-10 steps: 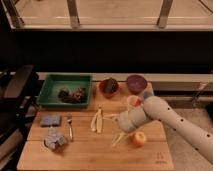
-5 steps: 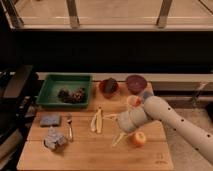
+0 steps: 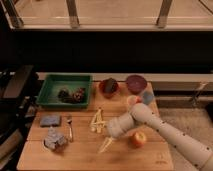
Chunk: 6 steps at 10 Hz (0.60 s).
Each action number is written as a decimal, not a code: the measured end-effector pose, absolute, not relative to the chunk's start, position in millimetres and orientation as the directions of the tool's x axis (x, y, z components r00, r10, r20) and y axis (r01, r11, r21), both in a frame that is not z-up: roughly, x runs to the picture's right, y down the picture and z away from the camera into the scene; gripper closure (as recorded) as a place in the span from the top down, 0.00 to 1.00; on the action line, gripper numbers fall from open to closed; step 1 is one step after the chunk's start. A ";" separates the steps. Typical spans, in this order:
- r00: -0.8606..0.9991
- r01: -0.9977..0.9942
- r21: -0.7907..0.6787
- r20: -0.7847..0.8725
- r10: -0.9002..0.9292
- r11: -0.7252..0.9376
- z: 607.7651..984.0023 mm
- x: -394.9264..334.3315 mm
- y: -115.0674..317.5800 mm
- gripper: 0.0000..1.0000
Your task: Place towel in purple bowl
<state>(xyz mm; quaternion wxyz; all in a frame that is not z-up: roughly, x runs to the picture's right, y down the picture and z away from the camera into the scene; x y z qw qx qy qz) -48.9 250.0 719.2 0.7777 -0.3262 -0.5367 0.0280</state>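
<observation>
Not started: towel (image 3: 54,141) lies front-left on table (image 3: 80,156), well apart from purple bowl (image 3: 135,82); gripper (image 3: 104,137) mid-table, fingers spread, empty.

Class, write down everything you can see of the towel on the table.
The towel is a small grey-blue cloth, soft-looking and crumpled into a lumpy heap. It lies on the wooden table towards the lower left of the view, just in front of a flat blue pad and beside a fork. Only the table seems to touch it. The end effector is mid-table, well clear of it.
</observation>
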 end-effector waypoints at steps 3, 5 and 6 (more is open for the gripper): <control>0.431 0.340 -0.492 0.839 0.332 0.802 704.9 -78.0 250.3 0.80; 0.438 0.356 -0.473 0.846 0.303 0.806 697.1 -85.5 249.1 0.80; 0.436 0.367 -0.469 0.850 0.297 0.804 696.7 -92.5 249.7 0.80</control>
